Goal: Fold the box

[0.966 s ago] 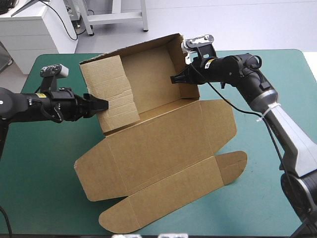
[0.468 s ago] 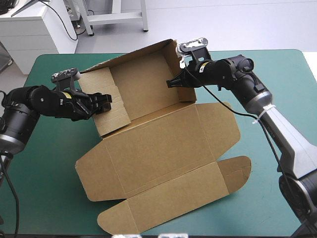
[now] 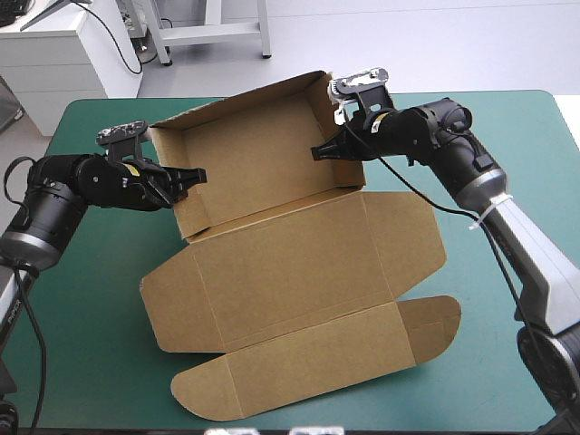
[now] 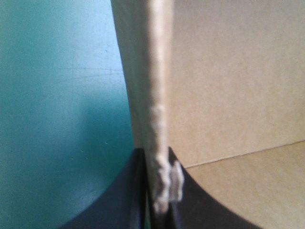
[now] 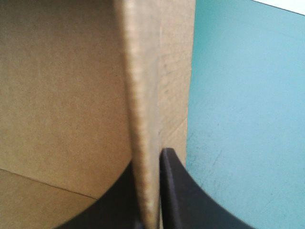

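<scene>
Teal-green cloth covers the table [image 3: 86, 308], and a big brown box [image 3: 290, 258] made of cut board sits in the middle of it. The far part of the box is built up like an open tray. It has a back wall [image 3: 245, 111], a left wall [image 3: 194, 214] and a right wall [image 3: 348, 172], all standing up. The near part of the board lies flat on the table, with rounded flaps at its near edge. The left gripper [image 3: 195, 175] reaches in from the left side of the table, and its black fingers pinch the top edge of the left wall. The left wrist view shows that gripper [image 4: 156, 161] squeezed tight on the thin edge of the board, one finger on each side. The right gripper [image 3: 319, 151] reaches in from the right side and pinches the right wall in the same way. The right wrist view shows that gripper [image 5: 150, 160] squeezed on the board edge too, with the inside of the box on one side and the table on the other.
</scene>
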You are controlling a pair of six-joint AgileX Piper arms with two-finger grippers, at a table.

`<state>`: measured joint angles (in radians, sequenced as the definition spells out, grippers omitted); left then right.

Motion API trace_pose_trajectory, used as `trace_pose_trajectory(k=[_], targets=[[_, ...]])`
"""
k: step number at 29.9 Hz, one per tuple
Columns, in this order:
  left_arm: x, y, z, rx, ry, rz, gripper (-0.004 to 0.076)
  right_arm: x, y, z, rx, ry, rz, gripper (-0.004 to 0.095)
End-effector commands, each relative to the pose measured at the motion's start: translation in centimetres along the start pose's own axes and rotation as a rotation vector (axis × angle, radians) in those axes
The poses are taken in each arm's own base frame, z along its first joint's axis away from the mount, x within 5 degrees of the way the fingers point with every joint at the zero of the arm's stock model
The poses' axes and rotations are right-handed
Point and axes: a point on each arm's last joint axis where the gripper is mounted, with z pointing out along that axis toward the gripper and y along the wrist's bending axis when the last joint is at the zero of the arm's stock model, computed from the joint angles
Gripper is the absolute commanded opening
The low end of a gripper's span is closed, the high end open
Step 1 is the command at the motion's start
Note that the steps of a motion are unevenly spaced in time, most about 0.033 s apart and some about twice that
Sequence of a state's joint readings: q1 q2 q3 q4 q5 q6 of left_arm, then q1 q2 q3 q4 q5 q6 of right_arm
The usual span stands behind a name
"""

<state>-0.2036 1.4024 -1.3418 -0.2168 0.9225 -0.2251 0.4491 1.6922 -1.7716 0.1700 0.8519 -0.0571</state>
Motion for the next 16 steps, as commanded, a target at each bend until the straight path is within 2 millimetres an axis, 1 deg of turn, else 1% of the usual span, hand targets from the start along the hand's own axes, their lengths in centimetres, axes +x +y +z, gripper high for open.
trace_pose_trajectory(k=[1,4,6,10,11,13,16], targets=[[-1.3,-1.4,-1.5,0.057,-0.16,0.03,-0.0008,-1.6,1.9,-4.2,-0.097,-0.116,0.042,-0.0005],[-1.6,-1.5,-1.7,0.063,-0.183,0.033,-0.0008,-0.9,1.3,-4.2,-0.03,-0.047,0.008,-0.0005],[-2.0,-1.9,-2.3,0.081,-0.203,0.041,-0.0008,-0.4,0.8,-4.3,0.025,0.003,-0.008,-0.0005],[-3.0,-3.4,-4.1,0.117,-0.259,0.147,-0.0008,0.3,-0.1,-4.4,0.12,0.092,-0.031,-0.0005],[-3.2,-3.9,-4.2,0.125,-0.262,0.158,-0.0008,0.5,-0.2,-4.4,0.131,0.106,-0.032,-0.0005],[-3.5,-4.5,-4.2,0.129,-0.257,0.179,-0.0008,0.7,-0.6,-4.3,0.169,0.138,-0.03,-0.0005],[-3.6,-5.4,-3.2,0.111,-0.203,0.22,-0.0008,1.2,-0.9,-4.0,0.205,0.192,-0.02,-0.0005]])
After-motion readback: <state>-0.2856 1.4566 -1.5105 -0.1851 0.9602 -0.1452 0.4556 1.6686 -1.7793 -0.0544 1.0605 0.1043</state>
